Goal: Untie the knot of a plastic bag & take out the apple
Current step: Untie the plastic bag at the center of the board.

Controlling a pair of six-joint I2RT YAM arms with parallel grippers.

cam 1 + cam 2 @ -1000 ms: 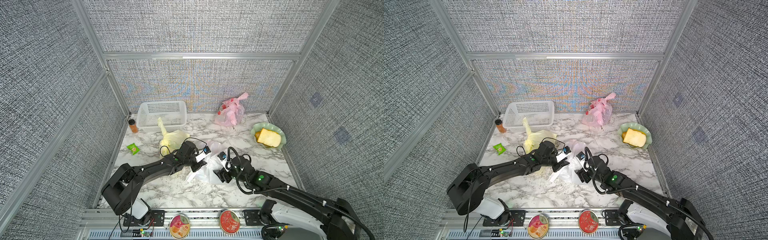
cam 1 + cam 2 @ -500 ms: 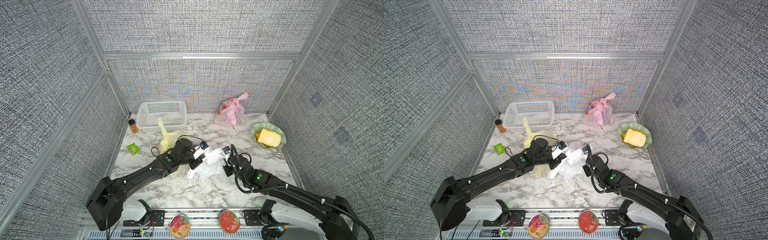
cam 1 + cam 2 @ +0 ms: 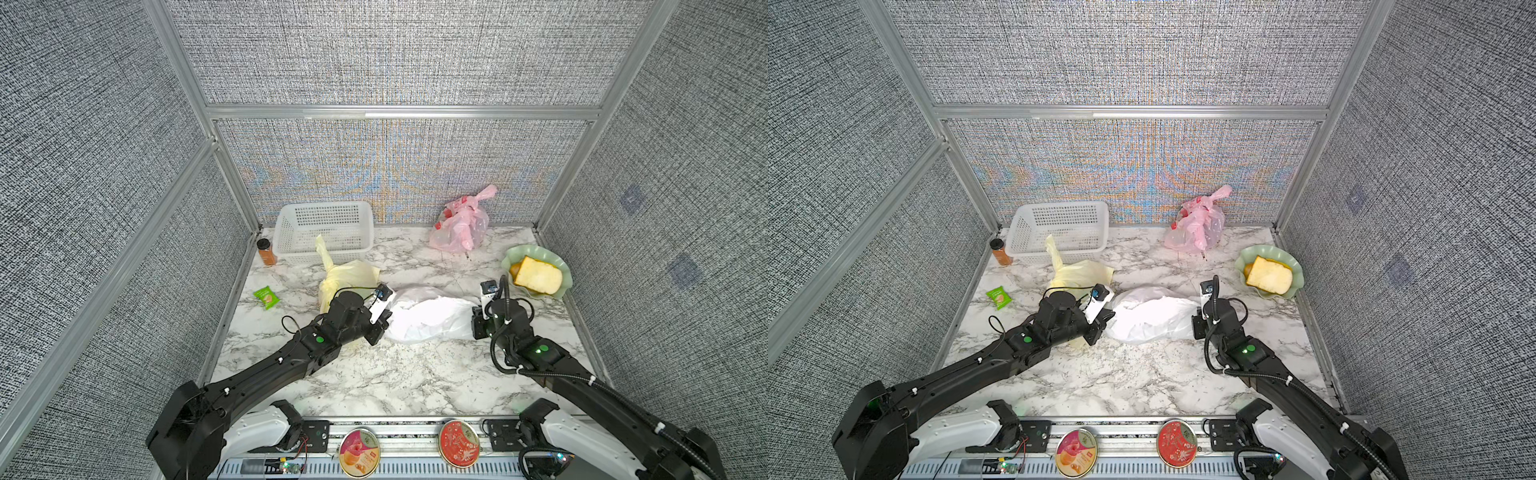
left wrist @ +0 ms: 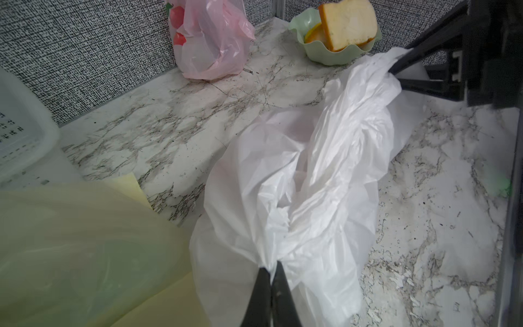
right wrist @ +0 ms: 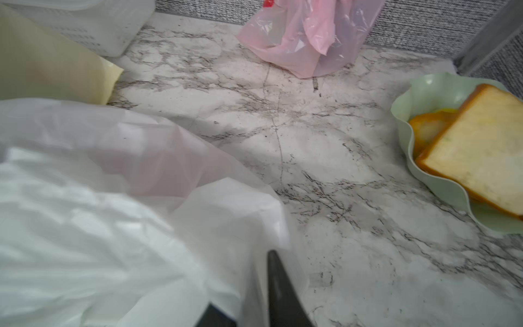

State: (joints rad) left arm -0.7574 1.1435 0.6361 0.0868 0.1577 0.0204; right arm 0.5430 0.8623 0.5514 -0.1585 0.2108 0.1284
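Two grippers flank the white bag (image 3: 428, 320) mid-table, likely to pull its mouth apart: left gripper (image 4: 270, 266) clamped on film, right gripper (image 4: 396, 75) unclear whether gripping. No apple shows, just a faint pinkish tint.

Bare bench (image 3: 395, 374) near me is open, I can pass there. White bag (image 3: 428, 322) blocks the middle; yellow bag (image 3: 353, 272) crowds my left side, green bowl (image 3: 540, 249) my right. Basket (image 3: 291, 232) walls back-left.
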